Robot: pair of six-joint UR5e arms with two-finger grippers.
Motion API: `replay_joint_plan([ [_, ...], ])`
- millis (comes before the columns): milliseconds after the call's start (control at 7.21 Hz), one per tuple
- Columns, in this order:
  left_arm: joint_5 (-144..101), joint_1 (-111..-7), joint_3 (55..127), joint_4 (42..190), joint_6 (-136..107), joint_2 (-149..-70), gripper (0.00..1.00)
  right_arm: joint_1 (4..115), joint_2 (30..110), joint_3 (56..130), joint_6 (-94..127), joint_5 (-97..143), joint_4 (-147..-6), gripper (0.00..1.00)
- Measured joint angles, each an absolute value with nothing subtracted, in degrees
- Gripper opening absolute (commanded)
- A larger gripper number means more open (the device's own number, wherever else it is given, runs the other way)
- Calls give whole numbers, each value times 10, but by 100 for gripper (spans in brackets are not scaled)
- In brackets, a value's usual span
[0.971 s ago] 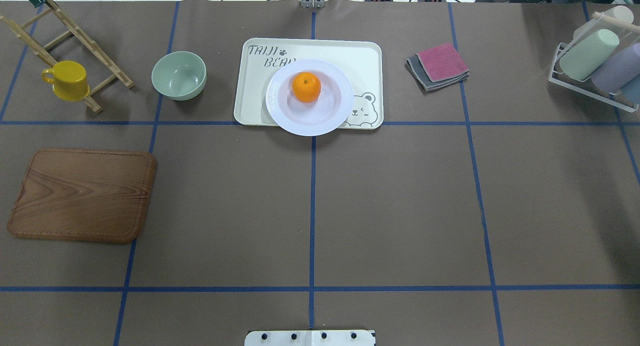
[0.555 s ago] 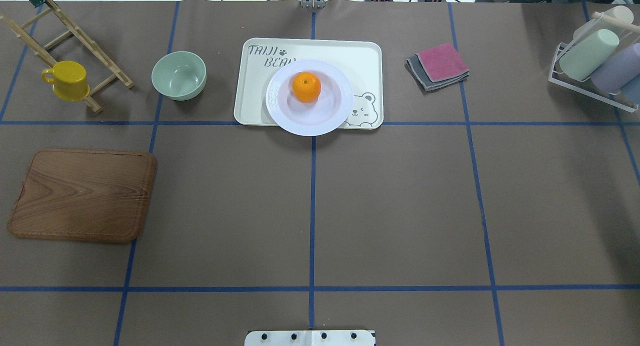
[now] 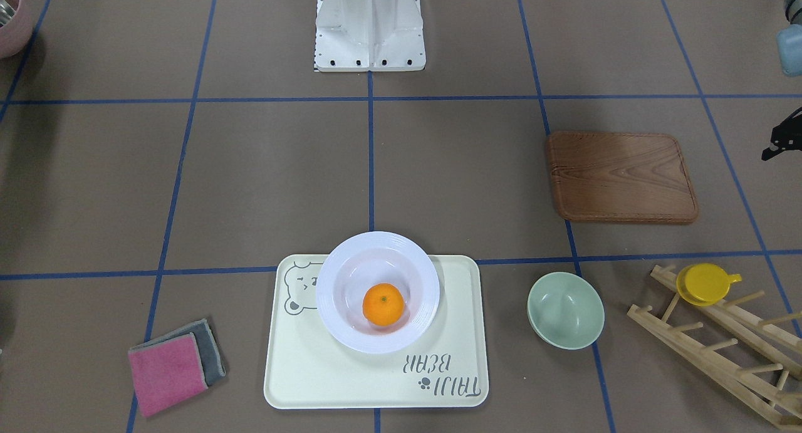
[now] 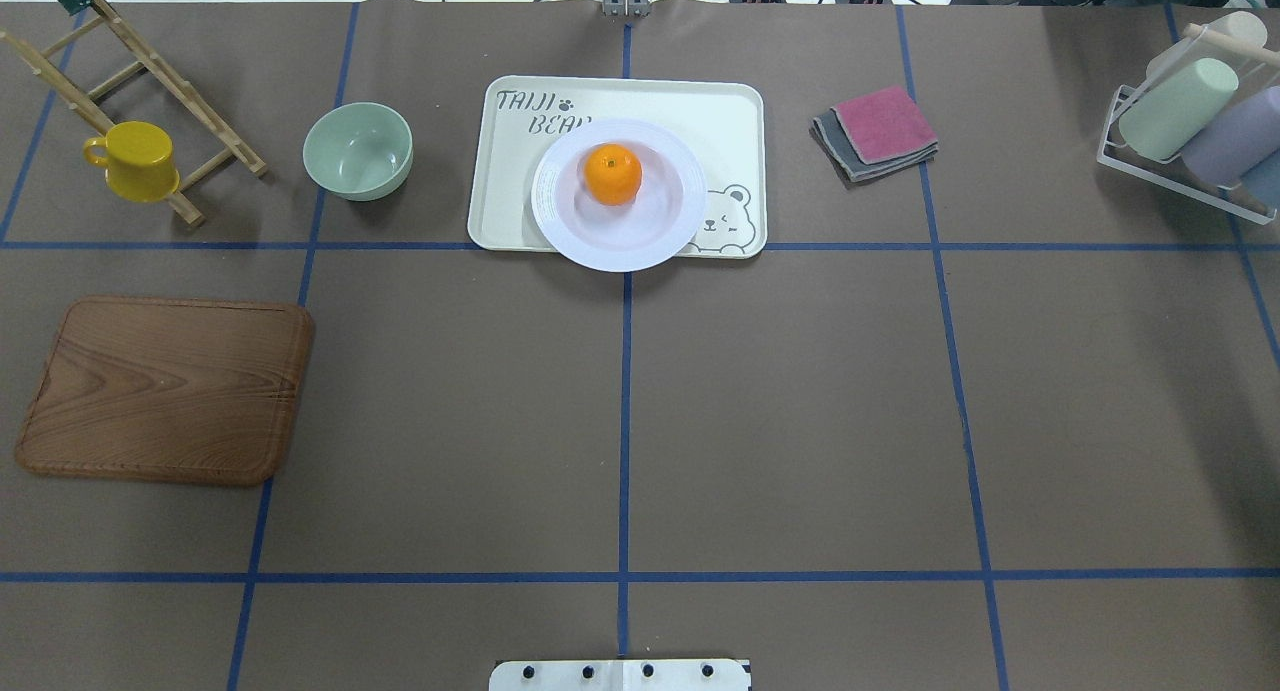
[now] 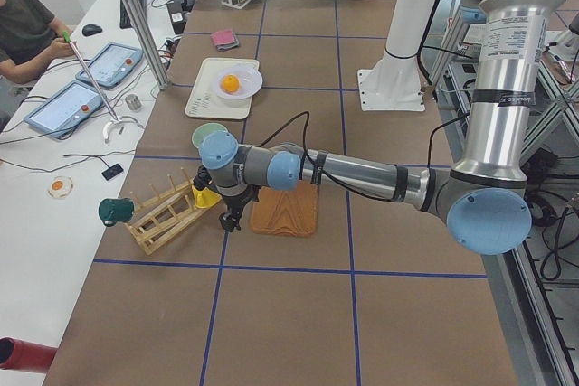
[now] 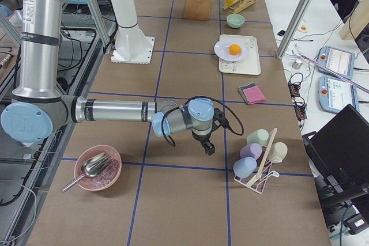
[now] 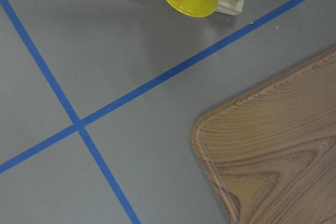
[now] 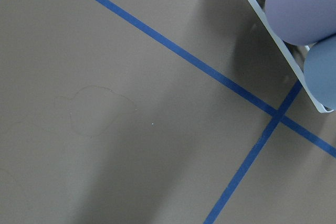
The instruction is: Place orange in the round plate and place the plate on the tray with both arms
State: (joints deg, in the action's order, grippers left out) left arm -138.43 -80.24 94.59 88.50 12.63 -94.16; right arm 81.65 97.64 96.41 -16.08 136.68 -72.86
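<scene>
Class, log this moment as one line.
orange: in round plate | round plate: on tray, overhanging robot-side edge | left gripper, right gripper: away from tray

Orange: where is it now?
In the overhead view the orange sits in the round plate on the tray, far centre, between the green bowl and the folded cloths.

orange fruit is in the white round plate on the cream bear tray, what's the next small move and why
Probably nudge the glossy white round plate farther onto the cream rectangular tray, away from the robot. The small orange already lies in it, but the plate's near rim overhangs the tray's robot-side edge. The left gripper and right gripper are parked far off at the sides.
</scene>
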Motion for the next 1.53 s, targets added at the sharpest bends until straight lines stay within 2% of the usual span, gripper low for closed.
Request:
replay_joint_plan([
  [694, -1384, -805, 952, 912, 80, -933, 99, 816, 972, 940, -158, 1362, -733, 99],
  [1526, -1380, -803, 934, 921, 72, -936, 99, 838, 944, 939, -143, 1363, -839, 99],
])
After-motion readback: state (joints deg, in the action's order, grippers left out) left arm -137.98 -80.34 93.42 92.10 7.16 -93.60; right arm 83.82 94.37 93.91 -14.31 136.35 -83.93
